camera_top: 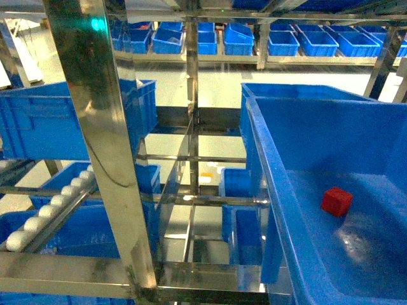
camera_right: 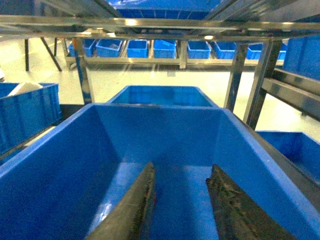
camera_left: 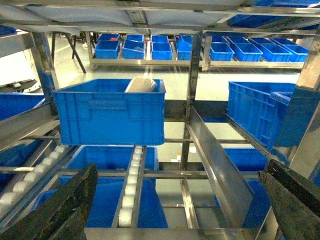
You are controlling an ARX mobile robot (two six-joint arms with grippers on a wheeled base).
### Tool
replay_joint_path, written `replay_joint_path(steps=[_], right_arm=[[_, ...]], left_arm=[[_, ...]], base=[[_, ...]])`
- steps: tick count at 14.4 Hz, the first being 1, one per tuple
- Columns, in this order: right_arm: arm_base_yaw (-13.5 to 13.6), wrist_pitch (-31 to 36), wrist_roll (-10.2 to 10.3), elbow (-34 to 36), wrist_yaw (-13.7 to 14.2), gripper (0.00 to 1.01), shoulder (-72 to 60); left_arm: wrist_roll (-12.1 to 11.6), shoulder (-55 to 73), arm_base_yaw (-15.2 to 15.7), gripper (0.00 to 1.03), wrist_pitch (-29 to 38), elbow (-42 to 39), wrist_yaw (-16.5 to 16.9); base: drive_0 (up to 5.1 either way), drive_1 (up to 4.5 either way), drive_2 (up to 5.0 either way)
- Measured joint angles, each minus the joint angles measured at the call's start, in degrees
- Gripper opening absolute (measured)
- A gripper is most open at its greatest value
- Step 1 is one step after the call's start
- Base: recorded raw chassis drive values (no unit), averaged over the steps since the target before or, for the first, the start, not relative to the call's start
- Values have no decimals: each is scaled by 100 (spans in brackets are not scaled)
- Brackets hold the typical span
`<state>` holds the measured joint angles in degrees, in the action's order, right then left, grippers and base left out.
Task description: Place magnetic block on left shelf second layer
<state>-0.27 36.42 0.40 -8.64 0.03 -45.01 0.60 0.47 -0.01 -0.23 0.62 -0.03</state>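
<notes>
Resting on the floor of a large blue crate (camera_top: 331,127) at the right of the head view, the magnetic block (camera_top: 336,201) is lying untouched, a small red cube sitting clear of the crate walls. No end effector is appearing in the head view.

In the right wrist view, the right end effector (camera_right: 182,205) is hanging over the inside of a deep blue crate (camera_right: 50,165), its two dark fingers (camera_right: 131,207) standing apart with blue crate floor showing between them; nothing is being held. Only a bit of the cube is showing in this view, beside the left finger.

In the left wrist view, the left end effector (camera_left: 175,200) is standing wide open, one dark finger (camera_left: 62,210) sitting at the lower left and the other at the lower right, with nothing between them. It is facing into the steel rack (camera_left: 192,75).

Beyond the left fingers, white roller rails (camera_left: 131,185) are running away from the camera towards the left shelf second layer (camera_left: 175,140), where a deep blue crate (camera_left: 110,112) is sitting on the tier with a pale object (camera_left: 142,84) showing above its rim. The same crate (camera_top: 57,124) is appearing at the left of the head view, behind a shiny square upright (camera_top: 102,127).

Below that tier, further blue crates (camera_left: 112,157) are sitting on a lower level. Across the pale floor (camera_left: 175,77), a far rack is carrying a row of smaller blue bins (camera_left: 165,49).
</notes>
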Motion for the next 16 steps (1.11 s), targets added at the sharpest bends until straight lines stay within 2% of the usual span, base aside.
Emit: replay_joint_path(steps=[1,2,3,5,9,10,16], right_arm=[[26,-149,-2,192,-4,16,243],[26,-225,-2,269,-4,5,433],[26,-278,-24,295,-4,1,527],[26,-345,-15,334,-2,2,656],[26,-925,-20,601,-2,2,1484],[26,-756,-20,721,-2,2,1600],[26,-1805,-22,789,-4,2,2658]], left_arm=[[0,0,0,98,0,0,-4],[0,0,0,98,0,0,-4],[0,2,0,98,2,0,-2],[0,0,0,98,2,0,-2],[0,2,0,98,2,0,-2],[0,2,0,98,0,0,-2],[0,0,0,98,2,0,-2]], base=[[0,0,0],[0,0,0],[0,0,0],[0,0,0],[0,0,0],[0,0,0],[0,0,0]])
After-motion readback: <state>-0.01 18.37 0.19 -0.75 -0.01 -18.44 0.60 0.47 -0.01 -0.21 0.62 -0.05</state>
